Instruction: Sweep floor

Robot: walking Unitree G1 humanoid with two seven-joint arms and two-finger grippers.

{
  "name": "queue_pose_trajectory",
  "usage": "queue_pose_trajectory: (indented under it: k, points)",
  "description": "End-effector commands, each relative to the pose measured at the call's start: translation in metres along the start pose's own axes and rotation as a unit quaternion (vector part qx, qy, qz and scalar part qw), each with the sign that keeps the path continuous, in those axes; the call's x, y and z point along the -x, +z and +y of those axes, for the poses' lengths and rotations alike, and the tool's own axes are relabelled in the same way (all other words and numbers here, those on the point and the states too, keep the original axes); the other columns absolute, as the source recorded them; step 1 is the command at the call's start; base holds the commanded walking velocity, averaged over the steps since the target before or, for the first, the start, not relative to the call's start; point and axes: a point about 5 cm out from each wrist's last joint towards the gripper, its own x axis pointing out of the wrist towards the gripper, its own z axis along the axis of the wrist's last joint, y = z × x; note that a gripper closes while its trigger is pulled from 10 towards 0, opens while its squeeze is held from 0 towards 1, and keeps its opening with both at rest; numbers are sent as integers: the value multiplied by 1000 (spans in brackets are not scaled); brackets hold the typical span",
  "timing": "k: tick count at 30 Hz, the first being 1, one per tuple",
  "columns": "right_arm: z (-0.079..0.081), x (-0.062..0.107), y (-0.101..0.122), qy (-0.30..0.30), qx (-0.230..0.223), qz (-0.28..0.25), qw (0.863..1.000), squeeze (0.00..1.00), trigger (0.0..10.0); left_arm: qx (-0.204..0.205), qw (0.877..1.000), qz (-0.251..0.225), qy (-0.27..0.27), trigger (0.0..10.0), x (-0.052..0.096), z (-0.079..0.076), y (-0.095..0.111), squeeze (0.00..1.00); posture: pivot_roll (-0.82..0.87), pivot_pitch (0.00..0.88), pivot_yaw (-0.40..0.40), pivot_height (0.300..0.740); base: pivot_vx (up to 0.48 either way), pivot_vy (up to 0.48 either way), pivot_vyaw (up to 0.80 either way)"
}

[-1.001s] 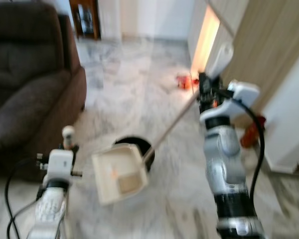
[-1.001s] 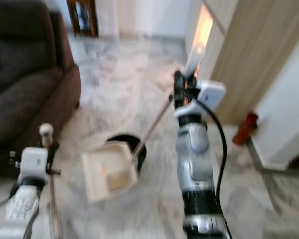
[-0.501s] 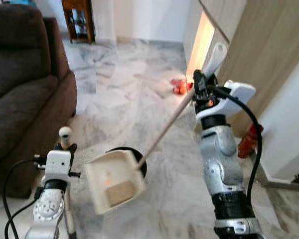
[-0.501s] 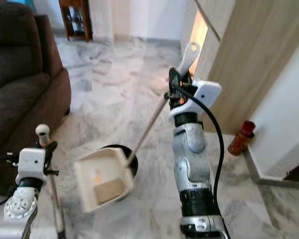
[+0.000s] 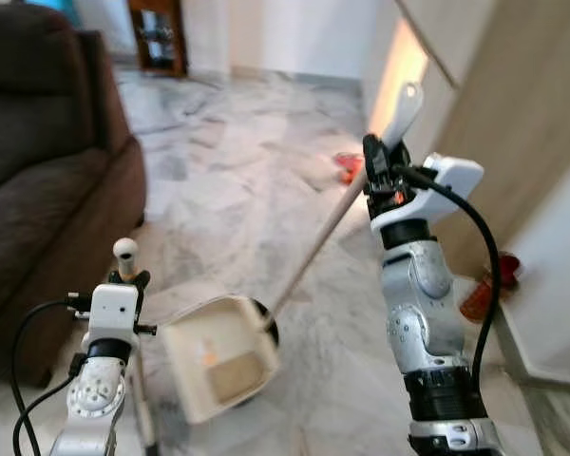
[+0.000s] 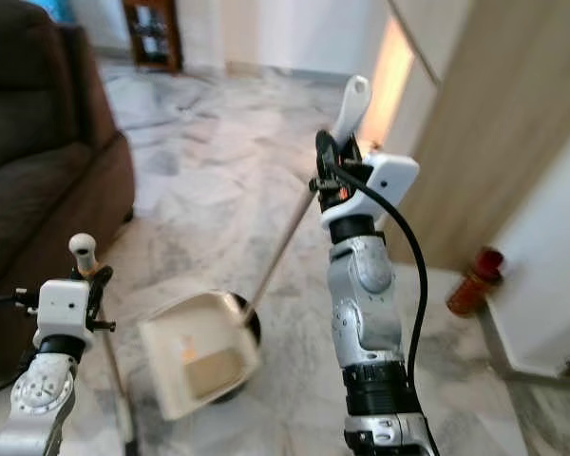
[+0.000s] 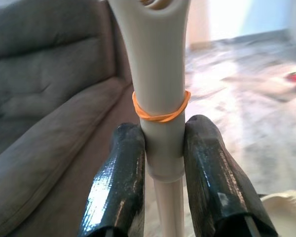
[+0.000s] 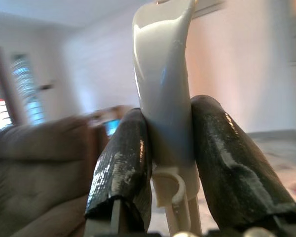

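Two pincers busy: your right pincer (image 8: pixel 167 143) clamps the dustpan (image 5: pixel 218 366) handle, pole slanting down-left to the pan above the floor; left pincer (image 7: pixel 163 148) grips the upright broom (image 7: pixel 158 84).

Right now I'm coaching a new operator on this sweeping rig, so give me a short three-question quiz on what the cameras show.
1. True or false: the right gripper is shut on the dustpan handle.
2. What does the left gripper hold? A) a mop B) the broom handle C) a cloth
3. Fill in: the dustpan tray lies between the two arms, and the dark ____ stands on the robot's left.

Key: 1 true, both fingers press the white grip. 2 B, the fingers clamp it just below an orange rubber band. 3 sofa.
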Motion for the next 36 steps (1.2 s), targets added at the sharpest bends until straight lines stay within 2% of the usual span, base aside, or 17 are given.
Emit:
queue_pose_trajectory:
  k: [1, 13, 24, 36]
  points:
    - [2, -4, 15, 2, -19, -36, 999, 0, 10000, -5, 1000, -26, 0, 10000, -5, -2, 10, 0, 214, 0, -64, 740, 356, 0, 0]
    - [7, -4, 15, 13, -22, -34, 999, 0, 10000, -3, 1000, -29, 2, 10000, -5, -2, 11, 0, 213, 0, -66, 740, 356, 0, 0]
    - [13, -4, 14, 27, -17, -35, 999, 0, 10000, 1, 999, -34, -1, 10000, -5, -5, 11, 0, 206, 0, -64, 740, 0, 0, 0]
    - [31, -4, 21, 53, 12, -64, 996, 0, 10000, 3, 999, -39, -7, 10000, -8, -9, 13, 0, 197, 0, -64, 740, 0, 0, 0]
